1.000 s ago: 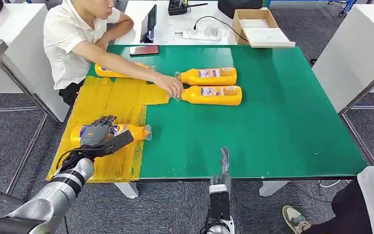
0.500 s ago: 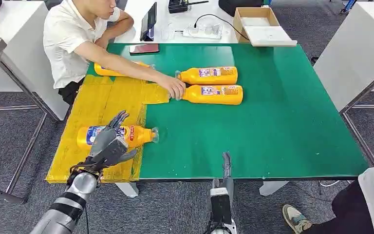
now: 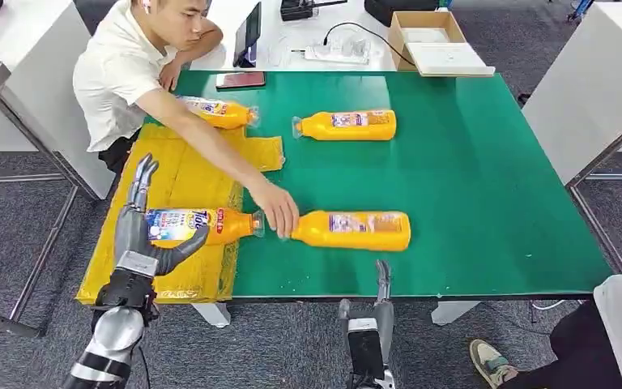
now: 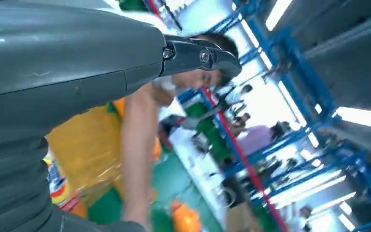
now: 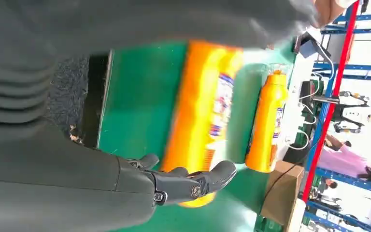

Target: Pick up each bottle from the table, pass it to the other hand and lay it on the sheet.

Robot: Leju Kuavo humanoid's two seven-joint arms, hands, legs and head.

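Observation:
One orange bottle lies on the yellow sheet at the table's left. My left hand stands just in front of its base, fingers spread and pointing up, holding nothing. A person's hand grips the neck of a second bottle lying on the green mat near the front edge. My right hand is at the front edge just below that bottle, fingers straight and empty. In the right wrist view that bottle is blurred beyond my fingers. Two more bottles lie farther back.
The person sits at the far left corner, an arm stretched across the sheet. A phone lies on the far edge of the green mat; a tablet, a power strip and a cardboard box lie beyond it. Another person's knee and shoe are at the lower right.
My left hand has moved off the bottle on the sheet and risen with fingers spread. The person has dragged one bottle from mid-table to the front edge near my right hand.

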